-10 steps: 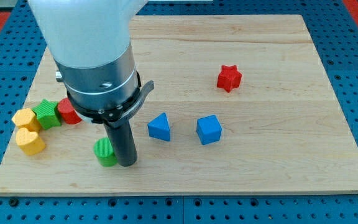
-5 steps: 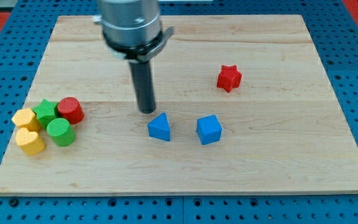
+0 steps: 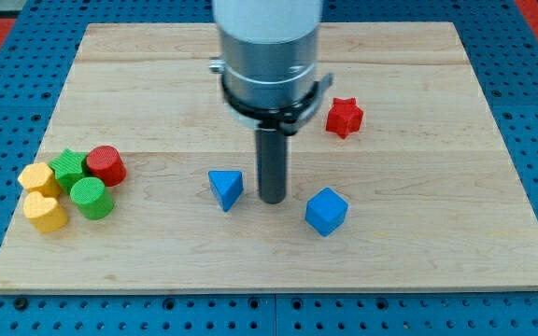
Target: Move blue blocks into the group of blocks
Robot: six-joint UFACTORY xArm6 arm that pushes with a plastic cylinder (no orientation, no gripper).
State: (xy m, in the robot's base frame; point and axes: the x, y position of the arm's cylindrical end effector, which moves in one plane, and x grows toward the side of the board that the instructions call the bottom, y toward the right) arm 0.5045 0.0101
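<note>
A blue wedge (image 3: 225, 188) sits low of centre on the wooden board (image 3: 418, 252), its narrow end pointing toward the view's bottom; its long axis cannot be made out. A blue cube (image 3: 326, 211) lies to the view's right of it, slightly lower, turned so one corner faces the view's bottom. Between the two, nearer the wedge, the rod's tip (image 3: 272, 200) stands on the board, close to both blocks but touching neither. The arm ends in a bare rod with nothing to open or close.

Well apart at the view's left edge, five blocks cluster together: a red cylinder (image 3: 106, 165), a green cylinder (image 3: 91, 198), a green star (image 3: 67, 168), a yellow block (image 3: 37, 177) and a yellow heart (image 3: 45, 212). A red star (image 3: 344, 117) sits alone toward the view's upper right.
</note>
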